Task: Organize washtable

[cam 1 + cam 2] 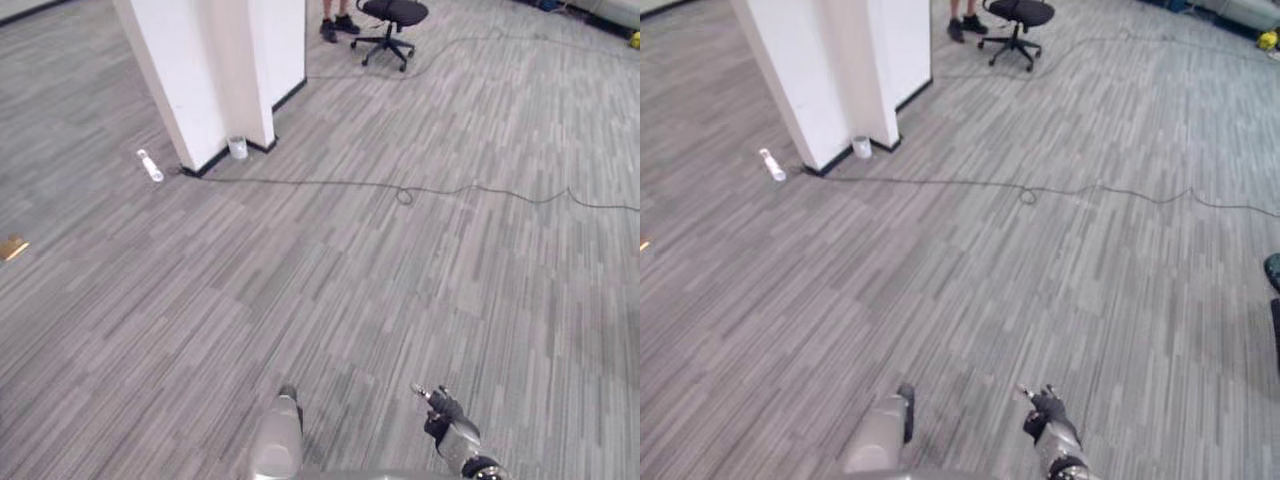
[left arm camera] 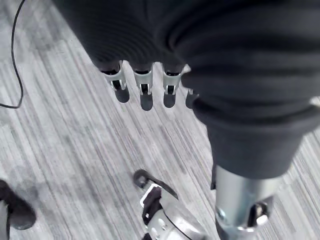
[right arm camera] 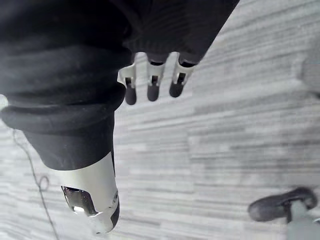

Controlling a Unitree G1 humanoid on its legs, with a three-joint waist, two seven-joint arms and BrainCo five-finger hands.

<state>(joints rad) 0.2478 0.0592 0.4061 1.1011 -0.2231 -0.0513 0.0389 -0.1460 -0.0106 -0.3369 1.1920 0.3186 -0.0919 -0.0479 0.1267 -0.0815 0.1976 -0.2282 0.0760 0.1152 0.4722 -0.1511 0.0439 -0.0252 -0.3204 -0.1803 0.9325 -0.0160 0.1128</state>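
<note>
My left hand (image 1: 284, 425) hangs outside the left eye view, over grey striped carpet. Its fingers (image 2: 145, 92) hang straight and relaxed in the left wrist view, the thumb (image 2: 240, 200) apart, with nothing between them. My right hand (image 1: 452, 428) hangs low in the left eye view, a little right of the middle. Its fingers (image 3: 152, 85) are also relaxed and hold nothing, with bare carpet past them.
A white pillar (image 1: 210, 70) stands at the far left, a small white cup (image 1: 238, 148) at its base and a white bottle (image 1: 150, 165) lying beside it. A black office chair (image 1: 390, 25) and a person's legs (image 1: 335, 25) are beyond. A thin cable (image 1: 400, 190) crosses the carpet.
</note>
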